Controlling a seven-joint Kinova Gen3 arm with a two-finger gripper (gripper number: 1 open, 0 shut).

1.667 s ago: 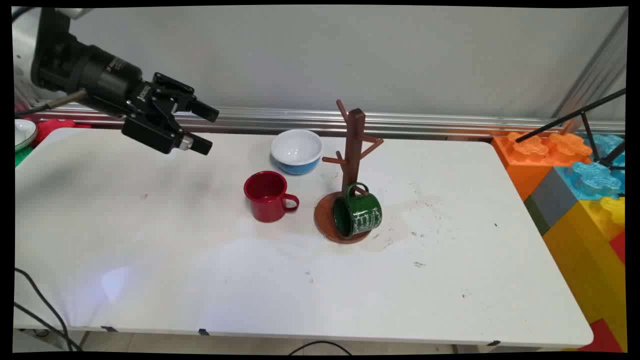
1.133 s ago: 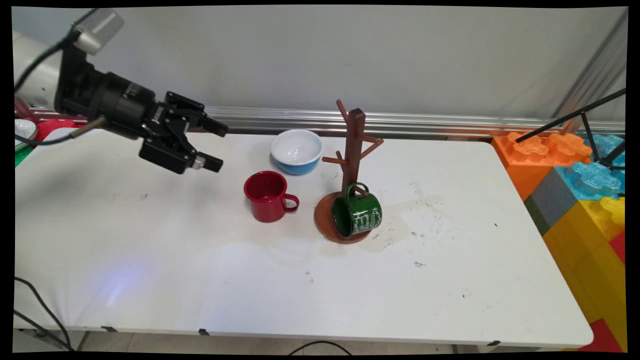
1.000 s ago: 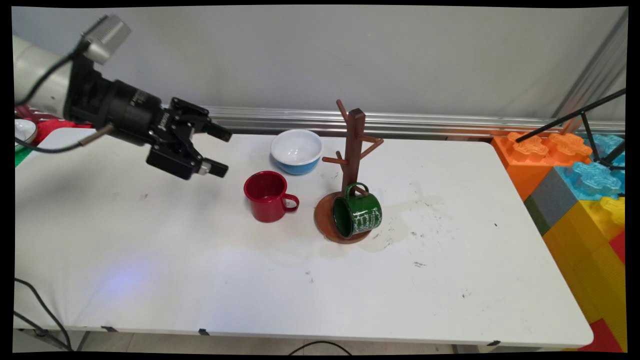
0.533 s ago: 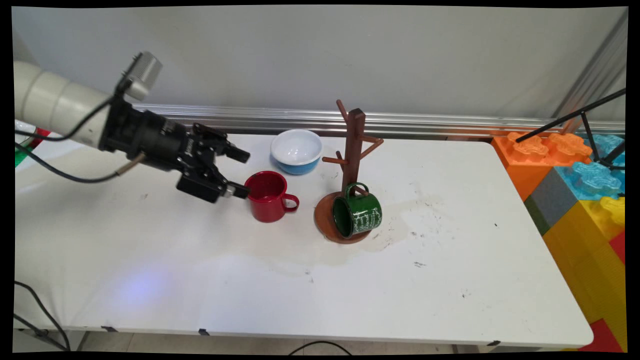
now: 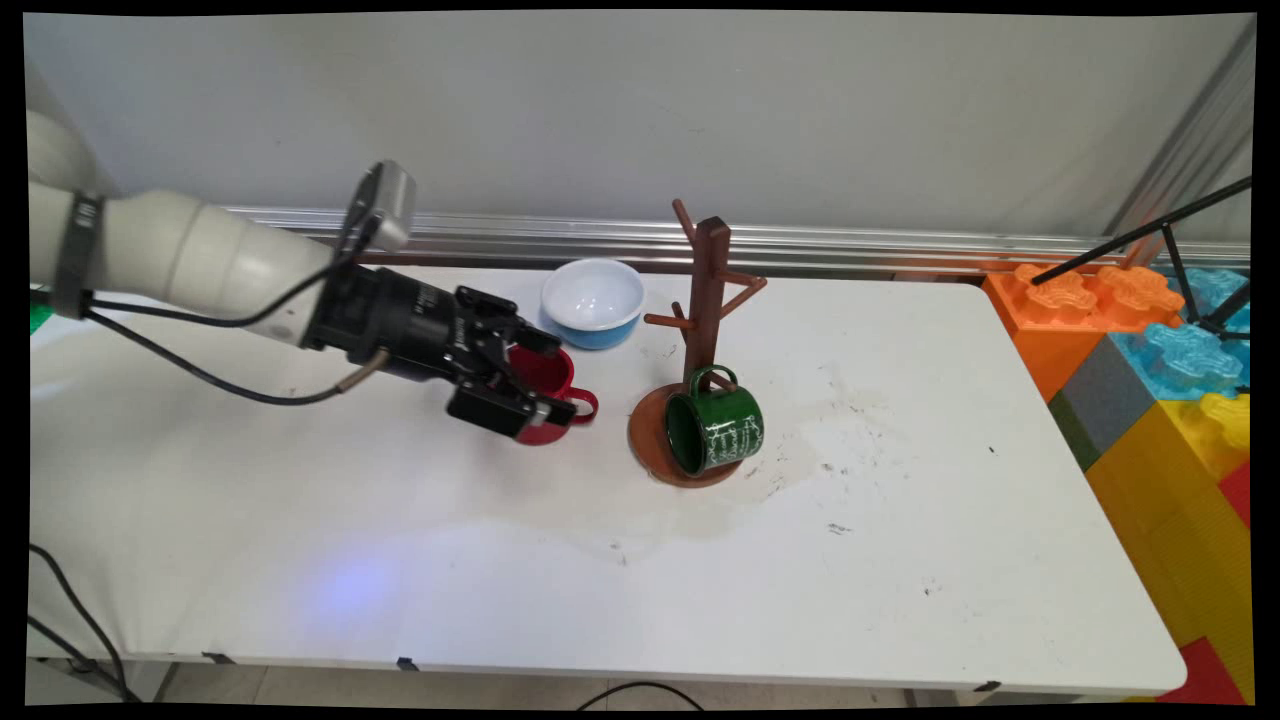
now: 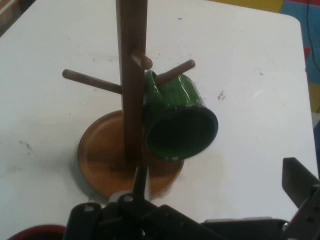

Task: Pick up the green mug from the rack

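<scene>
Main view, frame centre-left: black two-finger gripper (image 5: 545,378) with fingers spread above red enamel mug (image 5: 556,385), beside brown wooden mug tree (image 5: 707,300).

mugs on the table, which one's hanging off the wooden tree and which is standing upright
The green mug hangs by its handle from a low peg of the wooden mug tree, mouth tipped sideways. The red mug stands upright on the table, below the gripper.

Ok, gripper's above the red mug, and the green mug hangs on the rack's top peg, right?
Not the top peg: the main view shows the green mug hanging from a low peg of the rack, near its base. The gripper is above the red mug.
</scene>
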